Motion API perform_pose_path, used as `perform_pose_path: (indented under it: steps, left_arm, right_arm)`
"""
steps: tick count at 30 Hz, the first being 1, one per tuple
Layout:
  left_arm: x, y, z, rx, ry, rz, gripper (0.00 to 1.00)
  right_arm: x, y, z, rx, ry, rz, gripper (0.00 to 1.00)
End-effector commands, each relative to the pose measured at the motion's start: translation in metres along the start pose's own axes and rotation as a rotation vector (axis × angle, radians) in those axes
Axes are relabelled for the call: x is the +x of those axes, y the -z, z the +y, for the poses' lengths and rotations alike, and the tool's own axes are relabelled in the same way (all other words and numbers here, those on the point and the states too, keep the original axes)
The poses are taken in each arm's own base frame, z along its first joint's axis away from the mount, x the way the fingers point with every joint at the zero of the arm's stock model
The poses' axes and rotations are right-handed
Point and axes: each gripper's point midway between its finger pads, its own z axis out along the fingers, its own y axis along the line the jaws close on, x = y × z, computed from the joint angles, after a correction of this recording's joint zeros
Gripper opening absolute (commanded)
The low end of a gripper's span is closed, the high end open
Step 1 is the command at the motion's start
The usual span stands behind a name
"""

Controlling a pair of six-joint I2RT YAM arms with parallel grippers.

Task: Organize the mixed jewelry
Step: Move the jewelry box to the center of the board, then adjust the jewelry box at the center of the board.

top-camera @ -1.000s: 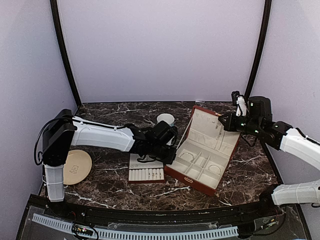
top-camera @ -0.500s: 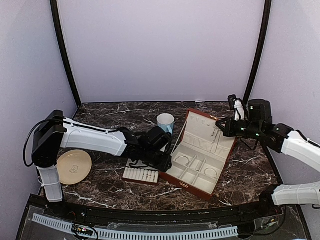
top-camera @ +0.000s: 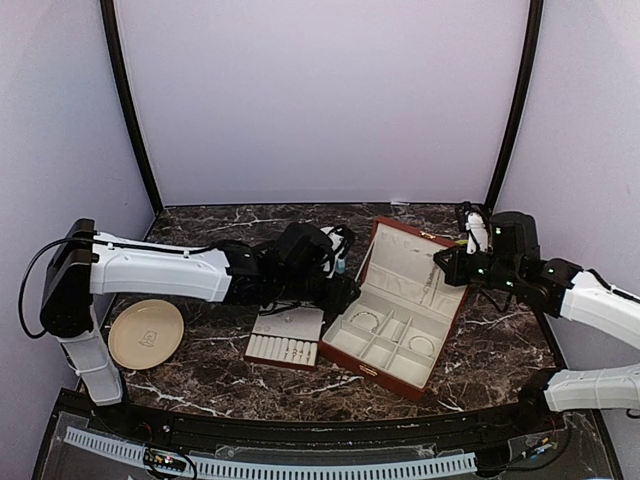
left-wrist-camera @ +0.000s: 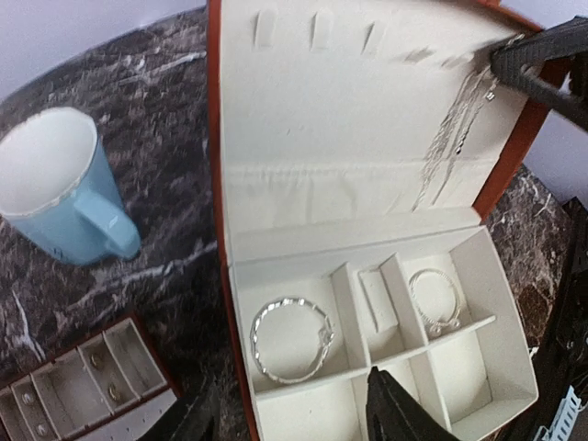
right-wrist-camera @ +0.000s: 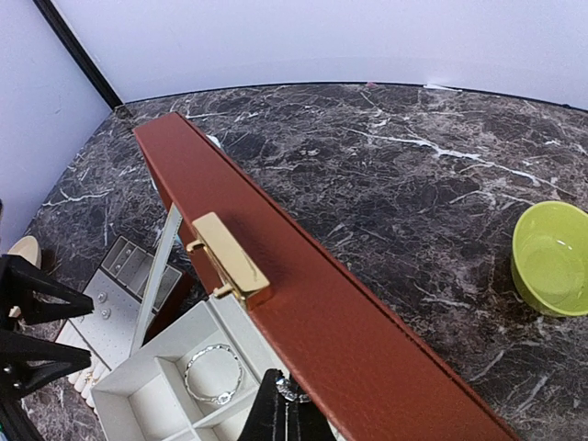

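Hanging chain [left-wrist-camera: 450, 147]: draped down the cream lining of the raised lid [left-wrist-camera: 340, 110], top end at the lid's upper edge.
Right gripper [left-wrist-camera: 501, 69]: pinched tight on the chain's top end, at the lid's far corner.
Left gripper [right-wrist-camera: 87, 331]: spread apart, empty, hovering above the left edge of the box [top-camera: 372, 370].
Bangles [left-wrist-camera: 292, 340]: one flat in the left compartment by the hinge; second bangle [left-wrist-camera: 434, 299] in the right one.
Tray [top-camera: 288, 340]: just beside the box, small studs [left-wrist-camera: 110, 390] in its cells.
Mug [left-wrist-camera: 55, 184]: blue, upright, behind the tray.
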Motion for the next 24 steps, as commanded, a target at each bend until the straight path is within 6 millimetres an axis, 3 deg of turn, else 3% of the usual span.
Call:
perform_pose_path:
  steps: [1, 4, 10, 15, 24]
  left_arm:
    - [-0.056, 0.022, -0.032, 0.118, -0.188, -0.229, 0.58]
    - [-0.068, 0.020, -0.062, 0.258, -0.303, -0.291, 0.59]
    - [-0.064, -0.006, -0.095, 0.401, -0.457, -0.308, 0.59]
    - [-0.044, -0.019, -0.110, 0.462, -0.497, -0.303, 0.58]
    - [0.020, -0.054, -0.106, 0.439, -0.549, -0.198, 0.55]
  right_arm:
    - [-0.007, 0.001, -0.008, 0.052, 0.003, -0.064, 0.00]
    - [-0.006, 0.001, -0.010, 0.065, 0.002, -0.070, 0.00]
    - [-0.005, -0.002, -0.013, 0.088, 0.011, -0.077, 0.00]
    - [0.001, -0.004, -0.016, 0.100, 0.018, -0.067, 0.00]
    - [0.006, -0.009, -0.018, 0.120, 0.033, -0.071, 0.00]
